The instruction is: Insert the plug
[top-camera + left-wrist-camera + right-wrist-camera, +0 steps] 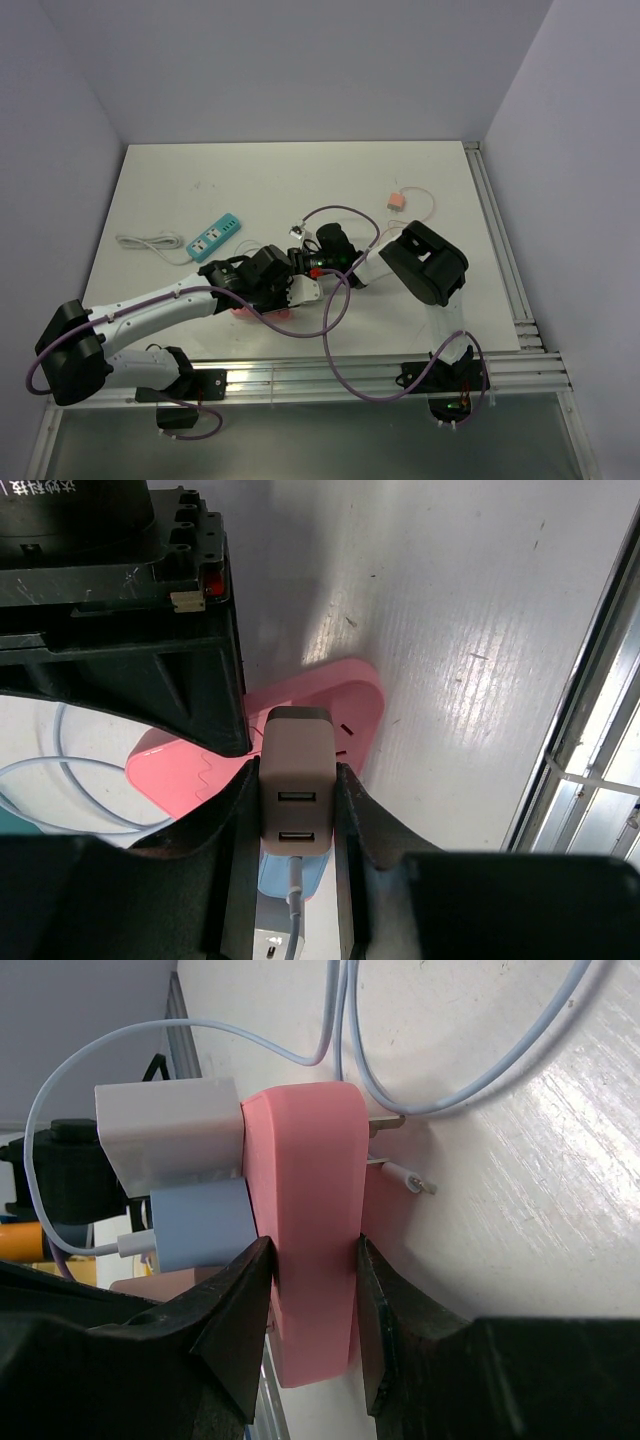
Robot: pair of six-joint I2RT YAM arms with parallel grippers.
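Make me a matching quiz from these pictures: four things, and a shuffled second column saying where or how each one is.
1 pink power strip
2 two-port charger
3 teal power strip
4 blue charger

A lying free on the table
B in the left gripper
C in the right gripper
D white cable plugged in

Pairs: 1-C, 2-B, 3-A, 4-D
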